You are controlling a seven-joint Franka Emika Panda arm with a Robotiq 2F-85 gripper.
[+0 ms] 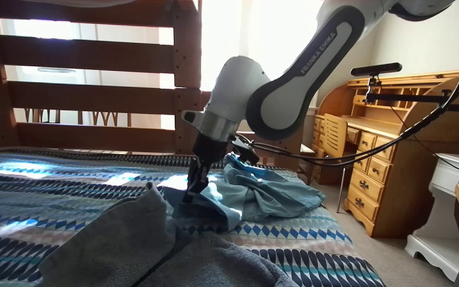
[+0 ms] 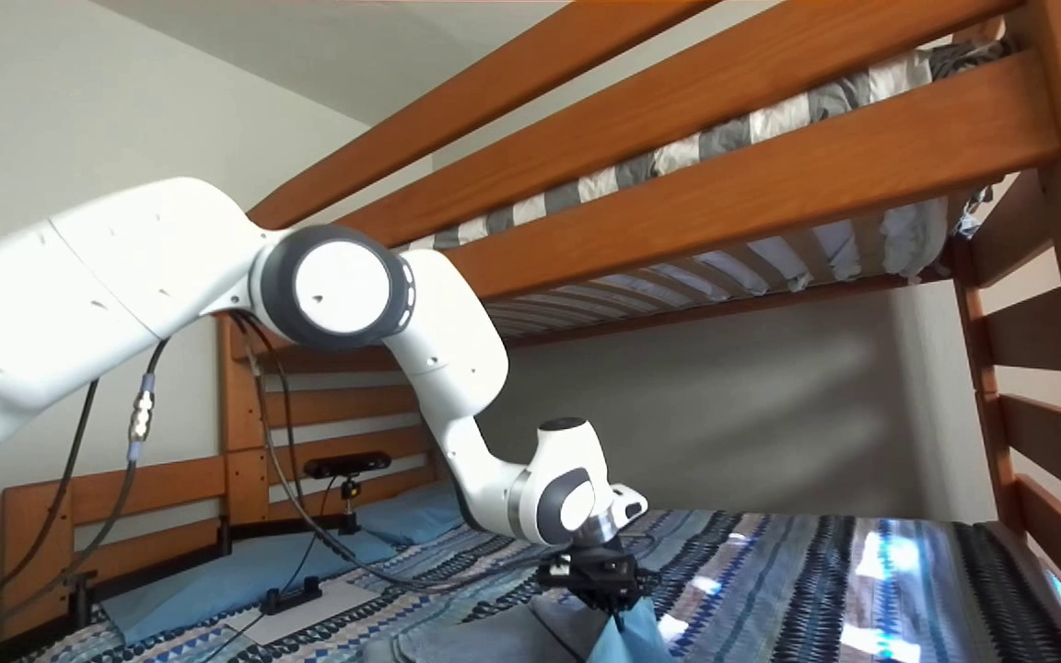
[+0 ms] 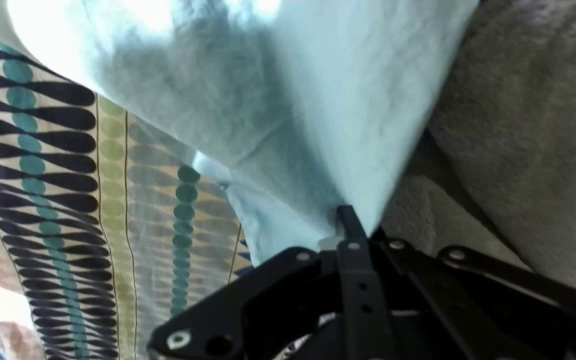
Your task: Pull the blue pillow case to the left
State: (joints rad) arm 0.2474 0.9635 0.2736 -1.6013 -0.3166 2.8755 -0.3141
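The light blue pillow case (image 1: 269, 195) lies crumpled on the patterned bed sheet in an exterior view. It also shows in another exterior view (image 2: 632, 637), drawn up to a point under the gripper, and fills the upper middle of the wrist view (image 3: 248, 100). My gripper (image 1: 189, 194) points down over the bed. In the wrist view its fingertips (image 3: 363, 227) are closed together, with the cloth gathered into a fold between them. The gripper also shows at the bottom of an exterior view (image 2: 621, 619). The far finger is partly hidden by the cloth.
A grey blanket (image 1: 126, 235) lies right beside the pillow case. It also shows in the wrist view (image 3: 528, 125). Blue pillows (image 2: 245, 575) and a stand-mounted camera (image 2: 346, 466) are at one bed end. Wooden bed slats (image 1: 90, 95) rise behind. An upper bunk (image 2: 724, 221) hangs overhead.
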